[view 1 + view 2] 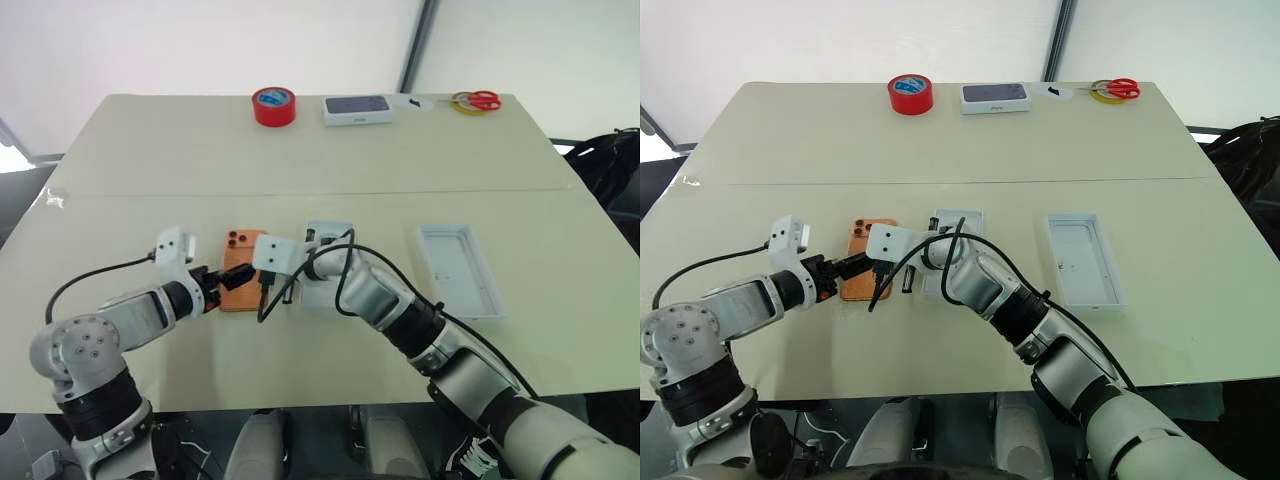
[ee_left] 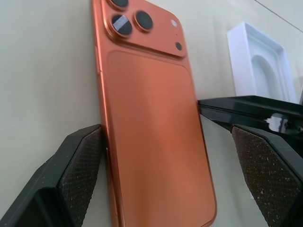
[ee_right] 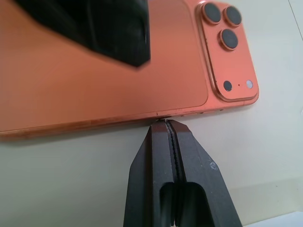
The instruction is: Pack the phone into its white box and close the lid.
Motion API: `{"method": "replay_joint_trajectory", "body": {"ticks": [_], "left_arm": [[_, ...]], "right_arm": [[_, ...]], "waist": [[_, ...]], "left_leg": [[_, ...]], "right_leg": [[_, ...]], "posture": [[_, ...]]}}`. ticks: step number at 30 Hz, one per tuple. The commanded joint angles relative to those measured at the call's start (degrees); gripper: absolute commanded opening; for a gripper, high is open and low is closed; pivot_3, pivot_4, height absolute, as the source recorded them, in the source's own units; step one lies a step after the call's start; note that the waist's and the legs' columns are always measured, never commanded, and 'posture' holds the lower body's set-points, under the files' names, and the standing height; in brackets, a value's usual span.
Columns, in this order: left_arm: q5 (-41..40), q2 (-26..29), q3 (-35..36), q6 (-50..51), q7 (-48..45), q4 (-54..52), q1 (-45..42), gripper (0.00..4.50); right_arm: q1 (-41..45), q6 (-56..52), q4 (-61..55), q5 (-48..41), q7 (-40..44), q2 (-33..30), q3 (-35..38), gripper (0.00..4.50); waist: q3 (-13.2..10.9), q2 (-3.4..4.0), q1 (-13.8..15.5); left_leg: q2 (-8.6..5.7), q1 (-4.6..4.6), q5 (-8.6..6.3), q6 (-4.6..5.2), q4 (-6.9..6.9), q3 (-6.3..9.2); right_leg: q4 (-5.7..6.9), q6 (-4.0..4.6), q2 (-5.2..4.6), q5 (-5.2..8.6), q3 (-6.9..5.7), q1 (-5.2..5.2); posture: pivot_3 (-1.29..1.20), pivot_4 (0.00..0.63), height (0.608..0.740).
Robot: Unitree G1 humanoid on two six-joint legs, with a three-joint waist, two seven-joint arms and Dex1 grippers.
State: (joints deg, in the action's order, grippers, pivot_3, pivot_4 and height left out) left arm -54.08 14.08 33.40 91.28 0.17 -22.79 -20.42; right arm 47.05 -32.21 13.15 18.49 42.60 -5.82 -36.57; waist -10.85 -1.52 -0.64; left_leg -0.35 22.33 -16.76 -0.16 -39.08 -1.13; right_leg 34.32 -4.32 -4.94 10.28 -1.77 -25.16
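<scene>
The orange phone point(image 1: 238, 268) lies flat on the table with its back and three dark lenses up. My left gripper point(image 2: 175, 184) is open around the phone's near end; one finger point(image 2: 80, 179) rests against one long edge, the other stands clear of it. My right gripper point(image 3: 165, 125) is shut and empty, its tips touching the phone's other long edge. The white box point(image 1: 328, 236) sits just right of the phone, partly behind my right arm, with a white oval-recessed insert point(image 2: 263, 71) showing inside. The lid point(image 1: 458, 270) lies farther right, ribbed inside up.
Along the table's far edge stand a red tape roll point(image 1: 273, 106), a white box with a dark top point(image 1: 357, 109), and red-handled scissors on a yellow tape ring point(image 1: 478, 101). Black cables loop over both arms. Bare table lies between the box and lid.
</scene>
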Motion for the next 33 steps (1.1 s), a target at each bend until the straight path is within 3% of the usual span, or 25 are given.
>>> {"method": "replay_joint_trajectory", "body": {"ticks": [1,20,23,27,33], "left_arm": [[-4.39,-0.44,-1.47,1.22,-0.11,0.25,-0.7,4.42],[-4.11,0.66,4.5,1.22,3.77,6.75,-3.35,4.42],[-4.65,0.22,5.32,1.22,4.21,6.98,-3.35,3.64],[-6.88,0.8,6.49,1.22,4.78,6.98,-3.4,1.69],[-9.85,1.36,7.92,1.22,6.43,7.76,-2.3,1.69]], "right_arm": [[-0.96,-0.12,-2.95,-0.17,1.14,0.96,-1.21,0.0],[-2.14,-1.11,-4.65,0.49,1.94,0.84,-1.55,0.0],[-2.29,-1.25,-4.89,0.48,1.97,0.77,-1.56,0.0],[-2.71,-1.54,-5.36,0.51,2.04,0.68,-1.69,0.0],[-2.82,-1.65,-5.53,0.61,2.15,0.68,-1.66,0.0]], "waist": [[0.0,0.0,-0.1],[0.0,0.0,-0.31],[0.0,0.0,-0.33],[0.0,0.0,-0.32],[0.0,0.0,-0.32]], "left_leg": [[0.0,0.0,0.0,0.0,0.0,0.0],[0.03,-0.01,0.0,0.0,0.03,0.0],[0.04,-0.01,0.0,0.0,0.04,0.0],[0.04,0.0,0.0,-0.01,0.05,0.0],[0.05,0.0,0.0,-0.01,0.06,0.0]], "right_leg": [[0.0,0.0,0.0,0.0,0.0,0.0],[0.0,0.0,0.06,0.0,-0.01,-0.02],[0.0,0.0,0.06,0.01,-0.01,-0.03],[-0.01,0.0,0.06,0.0,-0.01,-0.04],[-0.02,0.0,0.05,0.0,-0.01,-0.06]], "posture": [[0.0,0.15,0.732],[0.0,0.15,0.732],[0.0,0.15,0.732],[0.0,0.15,0.732],[0.0,0.15,0.732]]}}
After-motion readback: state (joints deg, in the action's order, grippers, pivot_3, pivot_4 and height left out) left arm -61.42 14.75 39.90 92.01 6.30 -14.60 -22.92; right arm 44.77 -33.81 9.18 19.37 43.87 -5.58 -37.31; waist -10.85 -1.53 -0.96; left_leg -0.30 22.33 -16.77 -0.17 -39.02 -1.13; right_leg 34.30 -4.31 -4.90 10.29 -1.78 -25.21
